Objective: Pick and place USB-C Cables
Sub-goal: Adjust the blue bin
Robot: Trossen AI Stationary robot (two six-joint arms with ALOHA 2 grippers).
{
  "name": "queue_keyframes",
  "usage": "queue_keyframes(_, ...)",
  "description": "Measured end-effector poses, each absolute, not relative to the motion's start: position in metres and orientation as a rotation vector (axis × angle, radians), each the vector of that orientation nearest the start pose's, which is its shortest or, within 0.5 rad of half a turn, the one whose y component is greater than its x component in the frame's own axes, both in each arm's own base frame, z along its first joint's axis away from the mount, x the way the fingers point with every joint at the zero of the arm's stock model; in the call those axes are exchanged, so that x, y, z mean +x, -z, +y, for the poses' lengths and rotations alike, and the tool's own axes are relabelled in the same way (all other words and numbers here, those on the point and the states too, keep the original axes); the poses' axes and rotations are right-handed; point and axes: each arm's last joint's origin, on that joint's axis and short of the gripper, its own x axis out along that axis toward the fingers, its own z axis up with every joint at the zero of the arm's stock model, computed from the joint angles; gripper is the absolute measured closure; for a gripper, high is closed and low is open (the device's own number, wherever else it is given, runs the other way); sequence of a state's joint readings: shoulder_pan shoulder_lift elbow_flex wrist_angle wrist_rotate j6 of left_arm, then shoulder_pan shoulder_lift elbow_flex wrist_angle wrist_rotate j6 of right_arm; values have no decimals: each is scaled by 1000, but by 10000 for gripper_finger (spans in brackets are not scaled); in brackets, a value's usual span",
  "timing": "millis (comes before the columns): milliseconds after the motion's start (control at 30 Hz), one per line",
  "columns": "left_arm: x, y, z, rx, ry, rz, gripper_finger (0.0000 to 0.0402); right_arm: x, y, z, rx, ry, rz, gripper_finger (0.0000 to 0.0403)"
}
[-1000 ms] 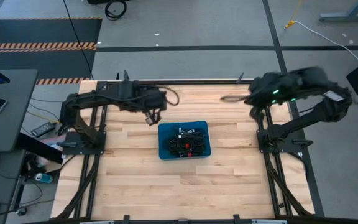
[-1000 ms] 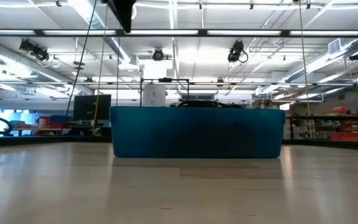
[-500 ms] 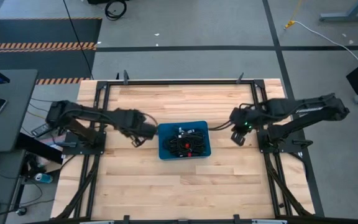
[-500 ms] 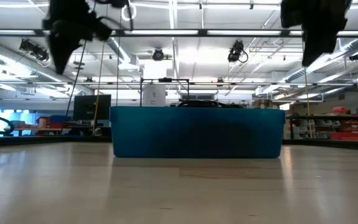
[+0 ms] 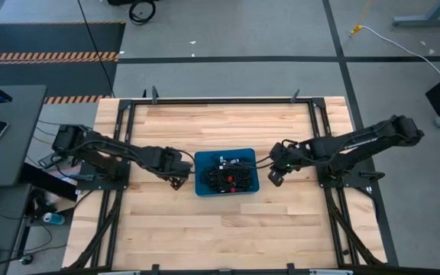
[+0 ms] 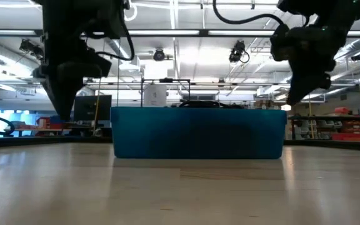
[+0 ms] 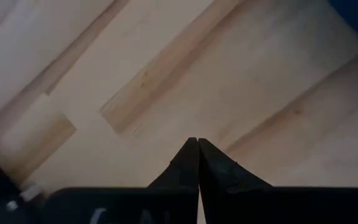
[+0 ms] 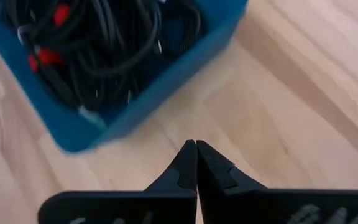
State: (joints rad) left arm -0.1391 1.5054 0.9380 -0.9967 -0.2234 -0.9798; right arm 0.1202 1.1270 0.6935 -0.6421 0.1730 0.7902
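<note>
Watching from my station, I saw the left hand (image 5: 177, 181) low over the bare wooden desk (image 5: 228, 225), just left of the blue tray (image 5: 202, 188), its two fingers pressed together with nothing between them. Its wrist view showed only desk planks past the closed fingertips (image 7: 197, 163) and a sliver of blue at one corner. The tray sat at the middle of the desk, and all the USB-C cables (image 5: 229, 175) lay inside it, a black tangle with a few red ties (image 8: 47, 57) showing. In the low view the tray's blue wall (image 6: 199, 132) stood between the two arms. The right hand (image 5: 276, 177) hung just right of the tray, apart from it, its fingers likewise shut together and empty (image 8: 196, 160).
</note>
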Motion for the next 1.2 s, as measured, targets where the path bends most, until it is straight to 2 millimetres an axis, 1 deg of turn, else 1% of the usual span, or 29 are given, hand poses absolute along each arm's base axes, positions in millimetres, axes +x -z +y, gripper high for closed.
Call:
queue_keyframes(100,239,-180,-24,-510,-796,1328,401,209,-203,19,549,478,907,402)
queue_keyframes(200,240,-175,-21,-531,-788,1296,401,218,-196,20,549,471,888,402)
queue_keyframes(433,248,-176,-14,-531,-790,1206,402,229,-175,24,515,490,968,403)
queue_keyframes(567,257,-178,-8,-547,-771,1126,402,232,-167,28,508,484,994,403)
queue_keyframes(733,270,-182,-1,-576,-743,988,402,237,-169,33,535,464,946,403)
queue_keyframes(833,274,-184,3,-578,-731,943,402,237,-172,35,533,462,913,403)
queue_keyframes(933,274,-183,5,-579,-739,946,402,237,-174,35,535,459,904,403)
queue_keyframes(1100,268,-181,5,-565,-762,1003,402,236,-175,34,528,461,902,403)
queue_keyframes(1200,267,-181,5,-580,-776,1009,402,236,-175,34,515,479,892,403)
